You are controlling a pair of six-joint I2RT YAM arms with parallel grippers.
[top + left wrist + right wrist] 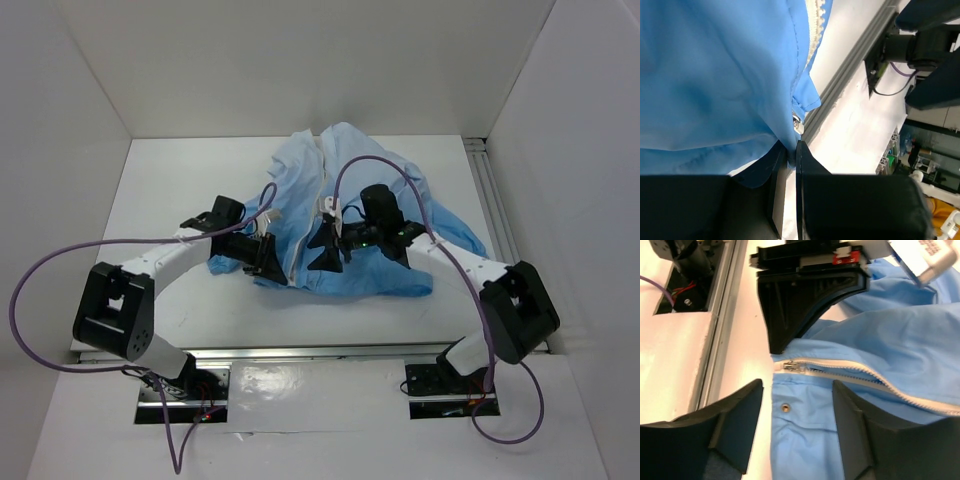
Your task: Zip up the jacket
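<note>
The light-blue jacket [385, 275] lies crumpled in the middle of the table, its pale zipper strip [300, 225] running from the collar down to the near hem. My left gripper [268, 262] is shut on the jacket's bottom hem just left of the zipper; in the left wrist view the fabric [715, 75] is pinched between the jaws of that gripper [789, 148]. My right gripper [797, 397] stands open over the hem right of the zipper, touching nothing. The metal zipper slider [792, 365] sits at the bottom end of the strip [875, 377], just ahead of the right fingers.
A metal snap [785, 407] lies on the hem between the right fingers. An aluminium rail [300, 352] runs along the table's near edge. White walls enclose the table on three sides. Purple cables [60, 260] loop beside both arms.
</note>
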